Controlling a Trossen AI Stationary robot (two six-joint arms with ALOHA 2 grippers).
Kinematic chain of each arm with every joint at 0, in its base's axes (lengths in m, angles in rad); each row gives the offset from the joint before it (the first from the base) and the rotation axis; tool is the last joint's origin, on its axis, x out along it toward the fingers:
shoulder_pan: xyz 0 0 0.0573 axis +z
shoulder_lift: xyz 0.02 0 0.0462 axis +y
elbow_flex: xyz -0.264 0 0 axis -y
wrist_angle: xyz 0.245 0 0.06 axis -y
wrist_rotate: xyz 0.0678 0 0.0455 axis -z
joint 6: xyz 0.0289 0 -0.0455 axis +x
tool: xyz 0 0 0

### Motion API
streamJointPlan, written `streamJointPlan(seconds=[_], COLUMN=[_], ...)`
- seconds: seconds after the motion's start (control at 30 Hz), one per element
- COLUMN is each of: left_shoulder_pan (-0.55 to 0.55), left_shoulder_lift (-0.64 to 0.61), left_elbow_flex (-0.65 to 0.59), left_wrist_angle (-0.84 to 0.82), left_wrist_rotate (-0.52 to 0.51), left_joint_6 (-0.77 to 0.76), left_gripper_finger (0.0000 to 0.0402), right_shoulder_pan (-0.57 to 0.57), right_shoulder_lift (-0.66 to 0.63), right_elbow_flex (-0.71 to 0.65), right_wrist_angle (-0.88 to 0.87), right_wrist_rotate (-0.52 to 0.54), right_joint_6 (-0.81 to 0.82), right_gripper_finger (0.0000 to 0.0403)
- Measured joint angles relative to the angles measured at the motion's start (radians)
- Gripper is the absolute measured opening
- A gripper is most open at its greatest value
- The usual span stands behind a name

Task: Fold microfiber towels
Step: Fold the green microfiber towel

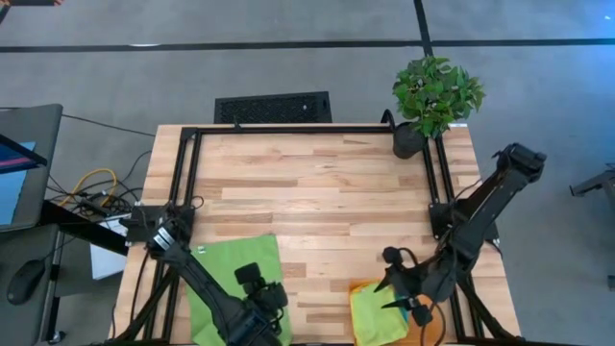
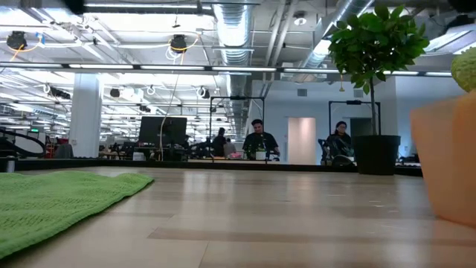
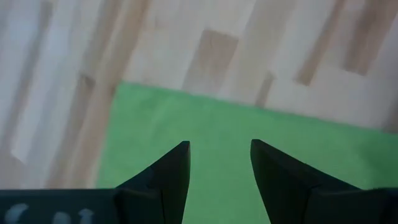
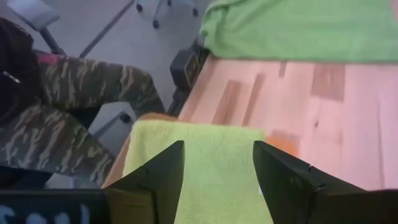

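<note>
The left gripper (image 3: 219,163) is hovering spread over the green towel (image 1: 235,274) lying flat beneath it, gripping nothing; the right gripper (image 4: 217,163), also spread, is hanging over a lime towel (image 4: 199,165) on the orange bin (image 1: 432,332). Pinching mid-cloth would likely bunch the fold; the lime towel, lying near the bench (image 1: 317,183) edge, could slide off.

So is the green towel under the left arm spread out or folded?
Spread flat: the green towel lies as one open sheet on the table, the open left pincer above it.

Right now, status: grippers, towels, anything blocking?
Left gripper open, above green towel lying flat. Right gripper open, over yellow-green towel on orange bin. Potted plant at far corner, not blocking.
</note>
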State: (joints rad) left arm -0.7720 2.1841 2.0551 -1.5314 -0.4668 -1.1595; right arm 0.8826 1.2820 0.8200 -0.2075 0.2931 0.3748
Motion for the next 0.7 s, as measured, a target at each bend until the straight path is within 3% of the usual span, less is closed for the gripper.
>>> streamJointPlan(seconds=[0.17,0.4,0.7], left_shoulder_pan=[-0.056,-0.183,-0.233], left_shoulder_lift=[0.001,0.01,0.018], left_elbow_flex=[-0.049,-0.081,-0.195], left_wrist_angle=[0.074,0.277,0.174], left_wrist_rotate=[0.114,0.131,0.138], left_joint_6=[-0.095,-0.107,-0.302], left_gripper_finger=[0.0162,0.0162,0.0162], right_shoulder_pan=[-0.008,-0.029,-0.095], right_shoulder_lift=[-0.035,-0.047,-0.047], right_elbow_flex=[0.0,0.0,0.0], right_wrist_angle=[-0.001,0.003,0.025], right_wrist_rotate=[0.001,0.001,0.001], right_joint_6=[-0.052,-0.069,-0.069], right_gripper_finger=[0.0216,0.0216,0.0216])
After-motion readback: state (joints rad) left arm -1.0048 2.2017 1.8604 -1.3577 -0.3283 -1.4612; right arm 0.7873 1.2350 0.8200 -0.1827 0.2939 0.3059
